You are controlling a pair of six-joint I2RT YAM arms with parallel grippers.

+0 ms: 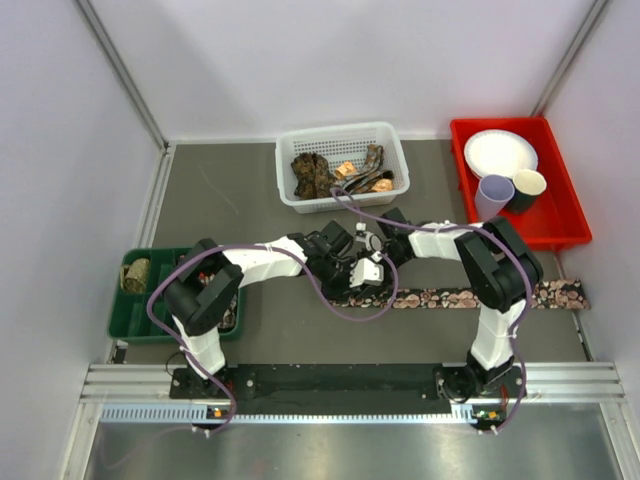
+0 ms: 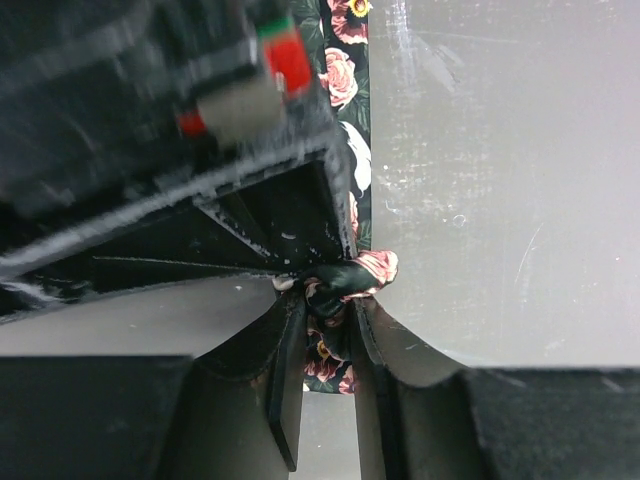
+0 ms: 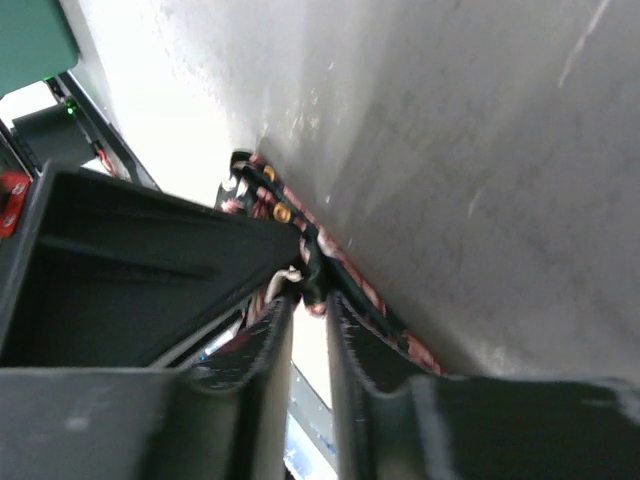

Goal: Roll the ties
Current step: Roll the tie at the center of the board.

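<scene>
Matte grey tabletop (image 1: 250,200), scratched and faintly chalky, sits between plain white walls (image 1: 60,150) with metal rails along the corners. A floral tie (image 1: 480,296), dark woven cloth printed with pink roses, lies flat in a long narrow strip across the near right of the table.

Its left end is bunched into a small fold where both arms meet. The left gripper (image 2: 330,300) pinches that fold, with fabric filling the gap between its black fingers. The right gripper (image 3: 310,295) has its tips at the same fold with a thin slit between the jaws; whether it grips cannot be told.

At the far edge, a white plastic mesh basket (image 1: 345,200) holds crumpled loose ties (image 1: 318,172). A glossy red tray (image 1: 570,215) carries a white plate (image 1: 500,152) and two cups (image 1: 492,195). A green tray (image 1: 125,320) on the left holds coiled ties, some partly hidden under the left arm.
</scene>
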